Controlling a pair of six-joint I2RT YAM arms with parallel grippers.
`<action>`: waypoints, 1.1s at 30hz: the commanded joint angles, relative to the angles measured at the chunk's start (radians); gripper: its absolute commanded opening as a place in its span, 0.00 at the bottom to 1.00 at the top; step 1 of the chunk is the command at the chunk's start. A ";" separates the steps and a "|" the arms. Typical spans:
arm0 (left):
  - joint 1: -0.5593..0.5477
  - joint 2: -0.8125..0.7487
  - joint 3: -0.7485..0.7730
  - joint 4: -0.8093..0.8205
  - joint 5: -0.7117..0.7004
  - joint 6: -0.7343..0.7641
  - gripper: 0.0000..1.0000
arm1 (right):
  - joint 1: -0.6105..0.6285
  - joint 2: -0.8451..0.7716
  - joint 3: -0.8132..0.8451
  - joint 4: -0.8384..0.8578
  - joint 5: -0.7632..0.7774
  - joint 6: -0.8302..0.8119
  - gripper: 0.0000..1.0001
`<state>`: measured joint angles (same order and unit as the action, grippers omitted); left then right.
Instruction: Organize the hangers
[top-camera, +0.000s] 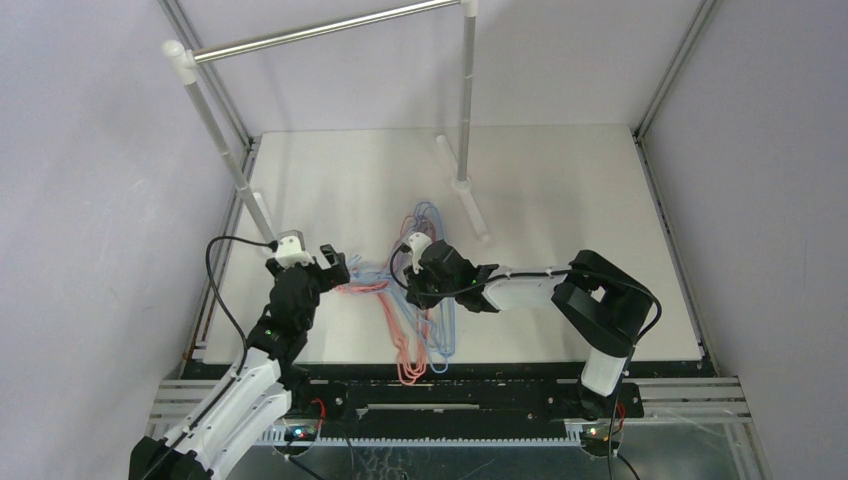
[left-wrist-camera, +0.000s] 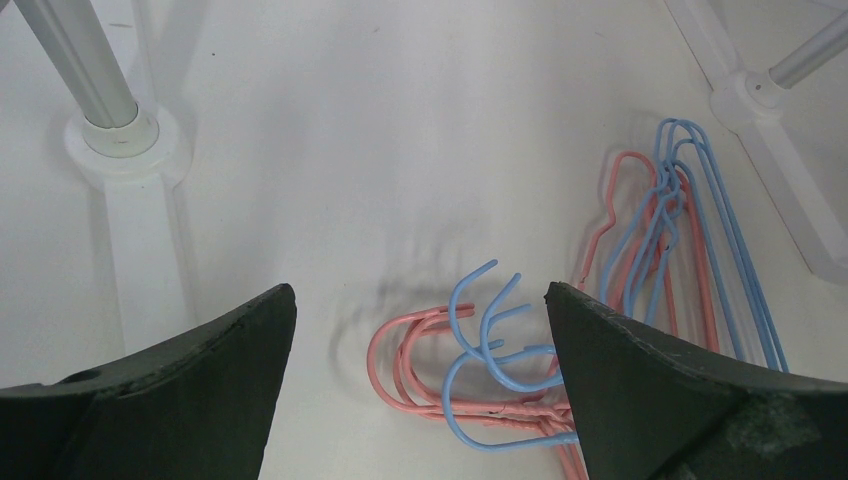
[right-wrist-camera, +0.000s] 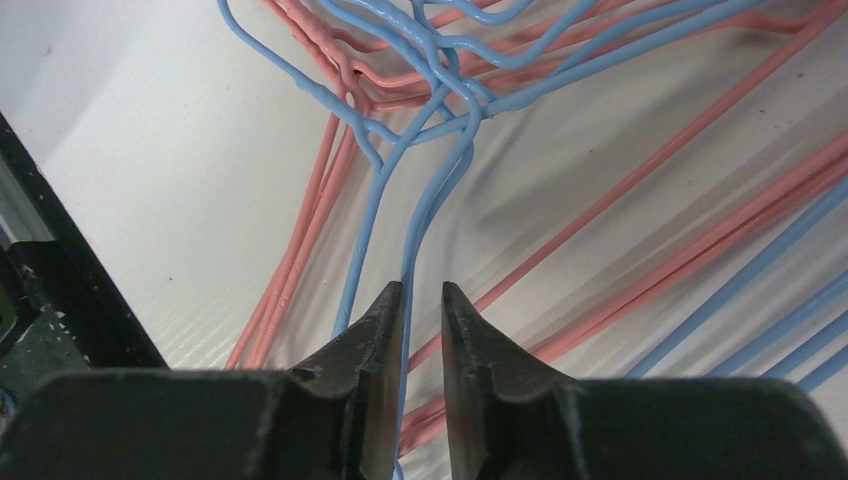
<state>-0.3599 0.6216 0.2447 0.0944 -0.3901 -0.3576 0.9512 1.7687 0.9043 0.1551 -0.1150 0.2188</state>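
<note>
1. Blue and pink wire hangers (top-camera: 408, 368) lie in a tangled heap on the white table (top-camera: 560, 200), between the two arms and near the rail's (top-camera: 320, 32) posts.
2. Left gripper (left-wrist-camera: 420, 300): jaws wide apart, holding nothing, above a cluster of hooks (left-wrist-camera: 372, 352) at the heap's left side.
3. Right gripper (right-wrist-camera: 424, 295): jaws narrow, one blue wire (right-wrist-camera: 408, 230) running between them close against one finger; a gap shows beside it.

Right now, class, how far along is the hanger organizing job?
Done: nothing; the rail holds no hanger. In hand: the right gripper straddles one blue hanger wire, jaws not clamped; the left gripper is open. Left: all the hangers, tangled on the table.
</note>
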 joint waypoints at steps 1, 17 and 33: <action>-0.004 -0.005 0.022 0.023 -0.024 0.002 0.99 | -0.002 0.009 0.025 0.007 -0.027 0.011 0.25; -0.003 -0.005 0.022 0.014 -0.030 -0.007 1.00 | 0.049 -0.045 0.025 -0.045 0.009 -0.006 0.58; -0.003 0.005 0.024 0.013 -0.039 -0.012 0.99 | 0.031 -0.171 0.029 -0.091 0.014 -0.019 0.00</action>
<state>-0.3599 0.6331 0.2451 0.0921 -0.4145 -0.3588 0.9840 1.7195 0.9043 0.0643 -0.1200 0.2192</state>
